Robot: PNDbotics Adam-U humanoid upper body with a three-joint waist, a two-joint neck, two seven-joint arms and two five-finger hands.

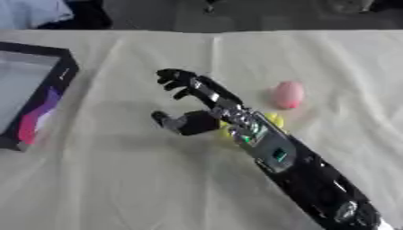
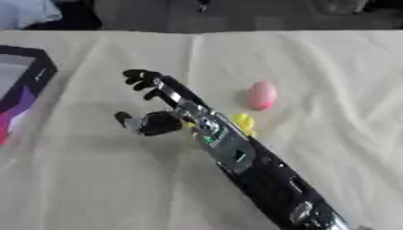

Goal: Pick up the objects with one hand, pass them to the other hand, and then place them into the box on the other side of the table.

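Left eye view: pink egg-shaped object [image 1: 288, 95] upright, long axis near vertical; right hand [image 1: 195, 104] fingers [image 1: 172, 79] spread, empty.

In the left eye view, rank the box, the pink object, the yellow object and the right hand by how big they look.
1. Box, cut off by the left edge, still largest.
2. Right hand, fingers spread open.
3. Pink object.
4. Yellow object, mostly hidden behind the arm, so its true size is unsure.
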